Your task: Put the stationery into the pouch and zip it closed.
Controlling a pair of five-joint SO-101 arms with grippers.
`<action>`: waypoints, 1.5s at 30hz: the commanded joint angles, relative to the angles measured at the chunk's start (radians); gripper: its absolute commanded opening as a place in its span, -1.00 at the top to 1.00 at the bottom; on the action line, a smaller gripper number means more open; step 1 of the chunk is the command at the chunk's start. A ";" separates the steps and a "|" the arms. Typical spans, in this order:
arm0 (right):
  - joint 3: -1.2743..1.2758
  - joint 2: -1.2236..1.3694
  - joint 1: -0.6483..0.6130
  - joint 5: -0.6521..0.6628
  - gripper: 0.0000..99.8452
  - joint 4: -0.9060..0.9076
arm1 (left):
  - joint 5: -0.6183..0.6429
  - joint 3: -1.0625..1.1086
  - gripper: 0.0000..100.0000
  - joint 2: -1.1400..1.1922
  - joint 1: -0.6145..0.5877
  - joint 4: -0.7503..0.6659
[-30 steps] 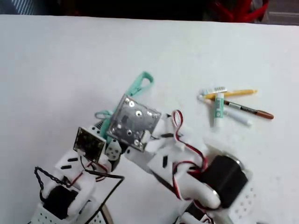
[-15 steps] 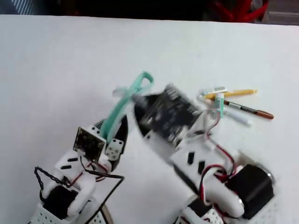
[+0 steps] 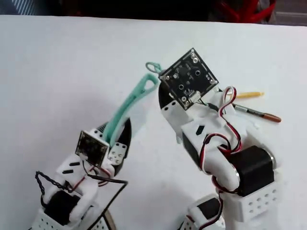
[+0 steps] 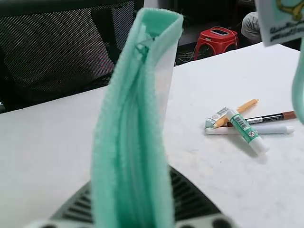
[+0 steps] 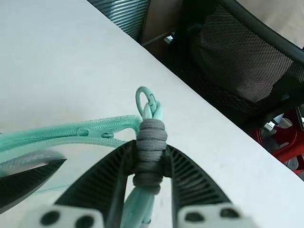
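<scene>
Fingers of my right arm (image 5: pixel 194 185) pinch a teal cord (image 5: pixel 149 147); left fingers (image 4: pixel 190 199) clamp the pouch (image 4: pixel 133 156). Stationery (image 4: pixel 244 126) lies unpacked on the tabletop (image 4: pixel 52 142); packing, zipping remain.

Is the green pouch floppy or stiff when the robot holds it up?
Probably soft but not limp: the pouch stands up from the left jaws with a slight curve, likely stiffened by its zip edge. It looks flat and the pens lie on the table, so likely light. The teal cord, in the right jaws, would probably flex when tugged.
</scene>
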 commanded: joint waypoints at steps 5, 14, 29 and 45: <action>-0.034 0.004 0.010 0.011 0.96 0.028 | -0.009 0.000 0.96 0.007 0.013 0.011; -0.034 0.005 0.005 0.011 0.96 0.028 | -0.009 0.000 0.96 0.007 0.013 0.011; -0.032 0.010 0.007 0.011 0.96 0.044 | -0.009 0.000 0.96 0.007 0.013 0.011; 0.511 0.018 0.305 0.183 0.96 -0.159 | -0.009 0.002 0.96 0.007 0.013 0.012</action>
